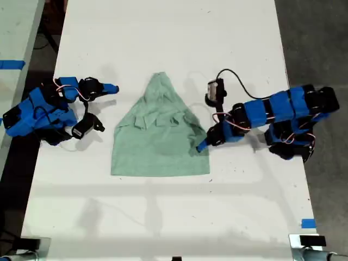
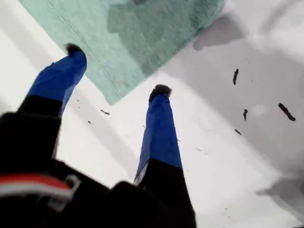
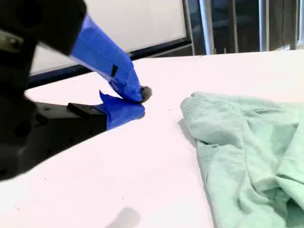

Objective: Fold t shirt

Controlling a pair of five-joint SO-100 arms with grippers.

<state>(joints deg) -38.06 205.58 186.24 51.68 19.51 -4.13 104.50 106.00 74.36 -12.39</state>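
The t shirt (image 1: 161, 136) lies flat near the middle of the white table (image 1: 174, 217), its narrow end pointing to the exterior view's top, sleeves folded in over the body. Our first gripper (image 2: 116, 71) hangs at the shirt's corner on the exterior view's right, its 2 fingers (image 2: 160, 128) spread wide, 1 tip over the cloth edge and 1 over bare table. Our second gripper (image 3: 137, 102) sits apart from the shirt on the exterior view's left, its blue fingertips (image 3: 126, 78) pressed together on nothing
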